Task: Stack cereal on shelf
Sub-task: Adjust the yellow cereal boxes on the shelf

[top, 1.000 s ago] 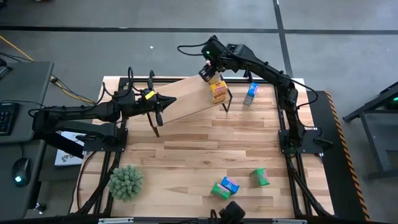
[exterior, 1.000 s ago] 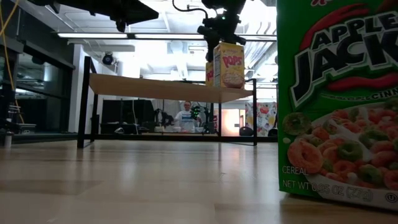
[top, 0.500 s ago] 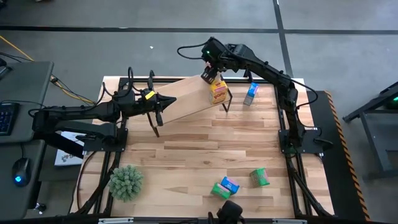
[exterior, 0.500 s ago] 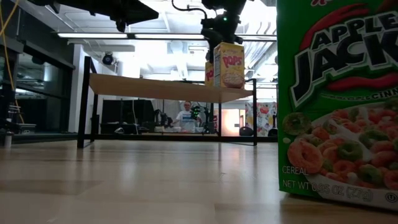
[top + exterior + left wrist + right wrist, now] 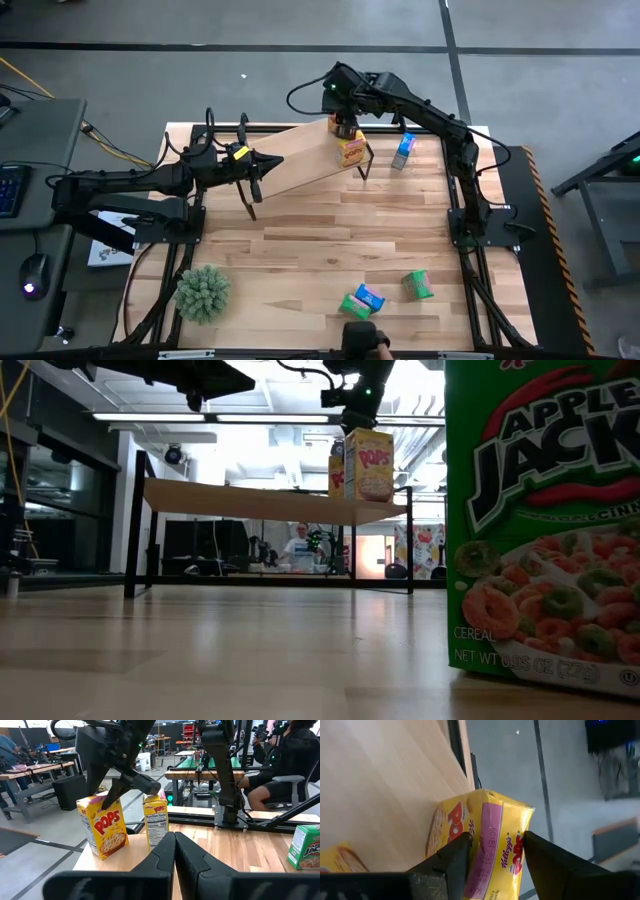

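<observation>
Right tool (image 5: 344,124) shifting slightly over the shelf (image 5: 300,155), fingers spread around, apparently touching, a yellow carton (image 5: 487,842). Left tool (image 5: 270,166) closed, waiting at shelf's other end.

The striped wooden table (image 5: 330,240) carries the sloped shelf (image 5: 300,158) at its far side, loose cartons (image 5: 362,300) near, a spiky plant (image 5: 203,292) near-left.

Bright ceiling strip lights (image 5: 180,417) glare in the low view, where the near green carton (image 5: 545,520) looms soft, while the desk (image 5: 320,250) is evenly lit
</observation>
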